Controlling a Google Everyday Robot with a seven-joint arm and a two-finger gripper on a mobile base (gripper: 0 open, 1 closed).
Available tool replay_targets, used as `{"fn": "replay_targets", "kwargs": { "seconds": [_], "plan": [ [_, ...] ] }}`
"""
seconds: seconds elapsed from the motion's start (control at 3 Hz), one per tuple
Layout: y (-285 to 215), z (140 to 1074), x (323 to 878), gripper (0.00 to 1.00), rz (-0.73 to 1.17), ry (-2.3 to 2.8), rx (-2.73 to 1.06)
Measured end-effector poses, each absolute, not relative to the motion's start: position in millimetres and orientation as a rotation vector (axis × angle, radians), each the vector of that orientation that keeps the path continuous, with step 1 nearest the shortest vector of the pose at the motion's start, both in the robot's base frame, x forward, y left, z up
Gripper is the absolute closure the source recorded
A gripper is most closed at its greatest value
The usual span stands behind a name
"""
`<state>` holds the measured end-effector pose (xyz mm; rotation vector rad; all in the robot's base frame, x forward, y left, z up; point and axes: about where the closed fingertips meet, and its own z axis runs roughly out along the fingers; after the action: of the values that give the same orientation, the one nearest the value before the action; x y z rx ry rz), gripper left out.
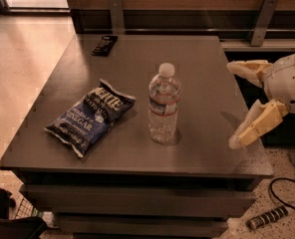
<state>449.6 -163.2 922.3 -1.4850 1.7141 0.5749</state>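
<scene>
The gripper point(232, 105) hangs at the right edge of the table point(197, 59), a little nearer to the front right corner than to the far one. Its two pale fingers point(259, 126) are wide apart, one above and one below, and there is nothing between them. The opening faces to the left, toward the water bottle point(163, 106). This bottle stands upright near the middle of the table, somewhat toward the front edge, with its white cap on; it is apart from the gripper and not touched by it. To the left of the bottle, near but not touching, lies a blue bag of chips point(90, 116), flat, with one end pointing to the front left corner. A small dark object point(104, 45) lies at the far left corner, well apart from all the rest. I think the main danger here is the bottle itself: it is tall and narrow and looks light, so a finger that meets it high or from one side only could tip it, and then it could roll over the smooth table onto the bag or off the front edge. The lower finger is also very near to the right edge of the table, so a low movement inward could strike that edge. A cable point(287, 185) lies on the floor below the arm.
</scene>
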Motion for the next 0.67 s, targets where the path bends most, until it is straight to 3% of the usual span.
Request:
{"fn": "replay_targets", "kwargs": {
  "seconds": [0.67],
  "plan": [
    [-96.6,940.2,442.6,0.00,0.943,1.442,-1.311]
  ]
}}
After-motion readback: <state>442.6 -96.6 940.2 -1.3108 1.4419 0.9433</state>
